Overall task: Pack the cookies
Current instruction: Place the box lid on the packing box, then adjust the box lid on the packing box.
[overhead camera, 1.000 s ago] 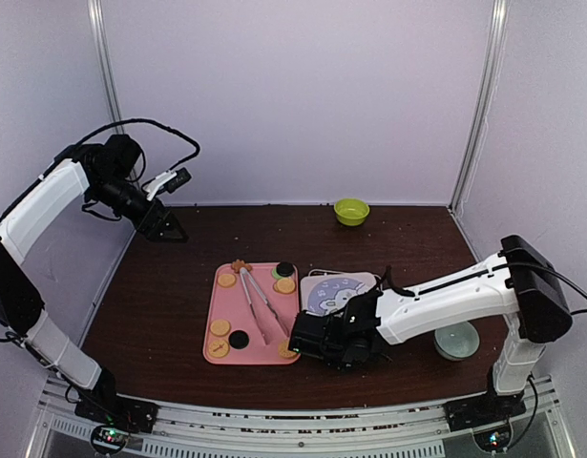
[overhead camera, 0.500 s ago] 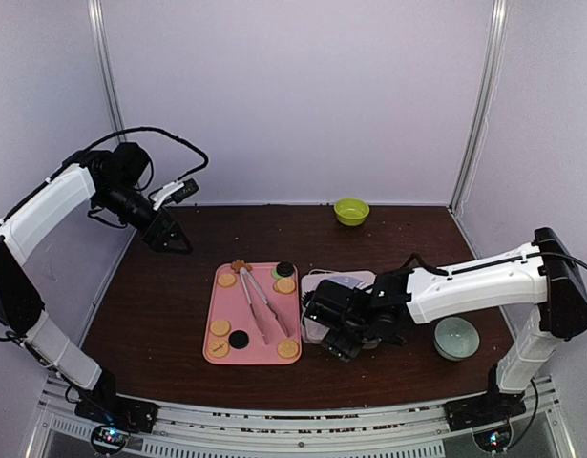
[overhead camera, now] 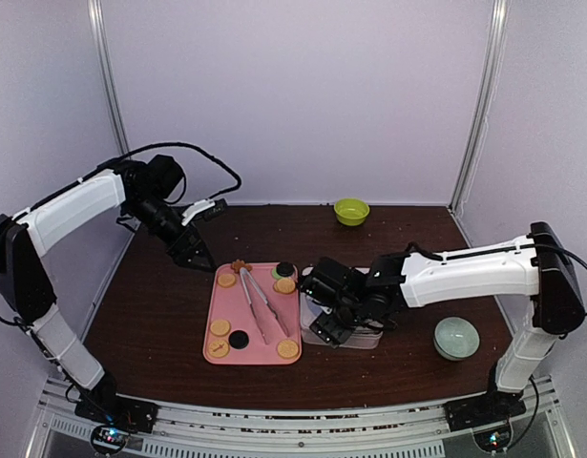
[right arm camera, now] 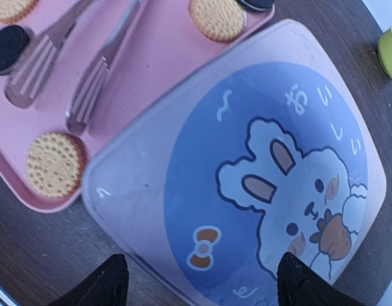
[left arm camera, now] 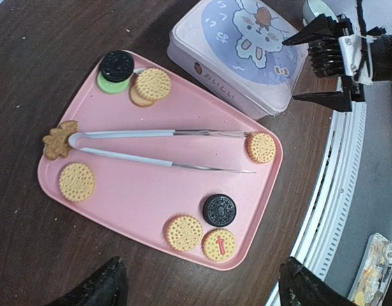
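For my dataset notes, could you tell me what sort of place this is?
Probably a robotics lab test booth: plain white walls with metal corner posts, robot arms bolted at a dark table, and a pink tray of cookies.

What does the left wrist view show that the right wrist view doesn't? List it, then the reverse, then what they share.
Only the left wrist view: the whole pink tray, the flower-shaped cookie at its edge, and the right gripper, open near the tin. Only the right wrist view: the green bowl, cut off at the frame's edge. Both: the bunny-lid tin, the tongs and round tan cookies on the tray.
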You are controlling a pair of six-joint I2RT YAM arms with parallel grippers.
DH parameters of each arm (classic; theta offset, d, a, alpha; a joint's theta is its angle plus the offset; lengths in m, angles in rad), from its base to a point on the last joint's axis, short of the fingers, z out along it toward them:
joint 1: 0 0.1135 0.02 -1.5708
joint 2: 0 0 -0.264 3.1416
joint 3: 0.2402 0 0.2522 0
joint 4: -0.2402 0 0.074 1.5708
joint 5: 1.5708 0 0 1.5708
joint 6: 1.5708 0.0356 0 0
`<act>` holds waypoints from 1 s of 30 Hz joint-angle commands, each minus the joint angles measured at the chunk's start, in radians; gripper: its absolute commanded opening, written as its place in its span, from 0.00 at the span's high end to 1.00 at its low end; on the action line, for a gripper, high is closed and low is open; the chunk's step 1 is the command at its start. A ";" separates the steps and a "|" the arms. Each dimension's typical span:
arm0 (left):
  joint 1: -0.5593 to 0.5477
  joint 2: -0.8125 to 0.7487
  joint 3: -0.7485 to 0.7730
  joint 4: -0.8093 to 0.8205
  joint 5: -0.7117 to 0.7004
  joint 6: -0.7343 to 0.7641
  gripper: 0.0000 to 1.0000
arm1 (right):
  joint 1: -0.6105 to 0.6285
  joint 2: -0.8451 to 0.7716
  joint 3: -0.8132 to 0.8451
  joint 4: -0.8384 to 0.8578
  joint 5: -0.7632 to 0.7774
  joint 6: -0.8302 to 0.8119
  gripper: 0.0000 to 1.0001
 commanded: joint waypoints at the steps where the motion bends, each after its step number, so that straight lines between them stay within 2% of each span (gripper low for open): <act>1: -0.084 0.104 0.063 0.067 -0.007 -0.012 0.16 | -0.026 -0.085 -0.006 0.058 -0.097 0.065 0.17; 3: -0.123 0.152 0.091 0.094 -0.012 -0.028 0.17 | -0.090 -0.156 -0.059 0.074 -0.132 0.105 0.17; 6: -0.168 0.233 0.139 0.149 -0.036 -0.065 0.20 | -0.192 -0.248 -0.139 0.070 -0.078 0.197 0.18; 11: -0.207 0.407 0.274 0.204 -0.088 -0.126 0.25 | -0.318 -0.285 -0.232 -0.018 0.056 0.335 0.30; 21: -0.290 0.622 0.462 0.232 -0.245 -0.181 0.28 | -0.323 -0.248 -0.314 -0.074 0.166 0.412 0.34; 30: -0.337 0.737 0.603 0.230 -0.282 -0.216 0.29 | -0.322 -0.245 -0.340 -0.037 0.132 0.421 0.35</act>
